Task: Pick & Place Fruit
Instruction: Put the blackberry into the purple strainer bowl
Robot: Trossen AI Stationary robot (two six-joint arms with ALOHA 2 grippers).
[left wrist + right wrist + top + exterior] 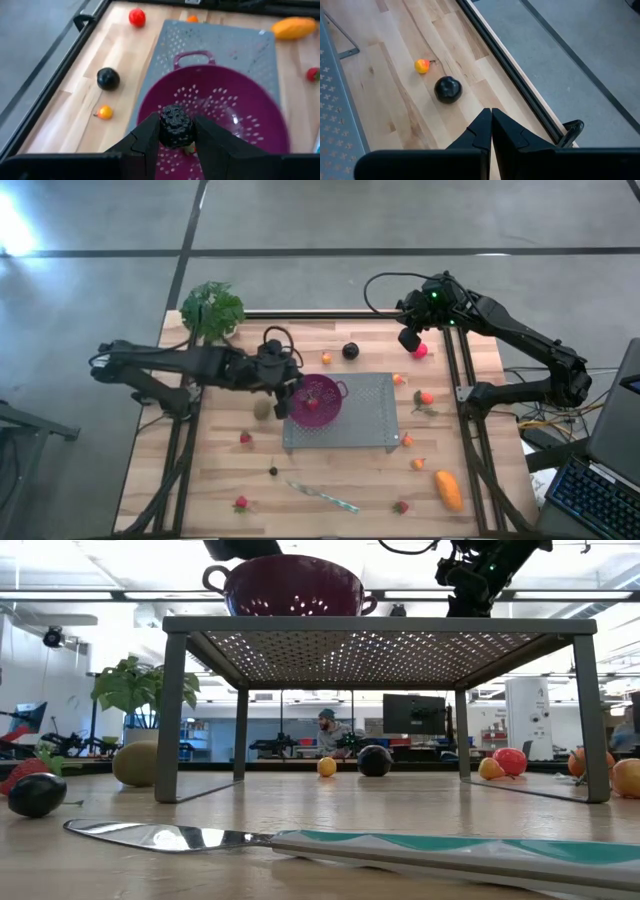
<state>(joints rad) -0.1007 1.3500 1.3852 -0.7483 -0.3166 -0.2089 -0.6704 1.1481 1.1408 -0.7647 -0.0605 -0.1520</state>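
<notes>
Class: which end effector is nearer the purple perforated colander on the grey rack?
Left. The left end effector hovers at the purple perforated colander's rim, gripping a bumpy dark berry; the right end effector waits toward the table's far edge.

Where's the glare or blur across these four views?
High view: blown-out glare at the left edge on the floor. Low view: bright ceiling lights behind; knife up close is soft. Left wrist view: left gripper holding a dark berry, colander rim smeared. Right wrist view: even light, plum sharp.
</notes>
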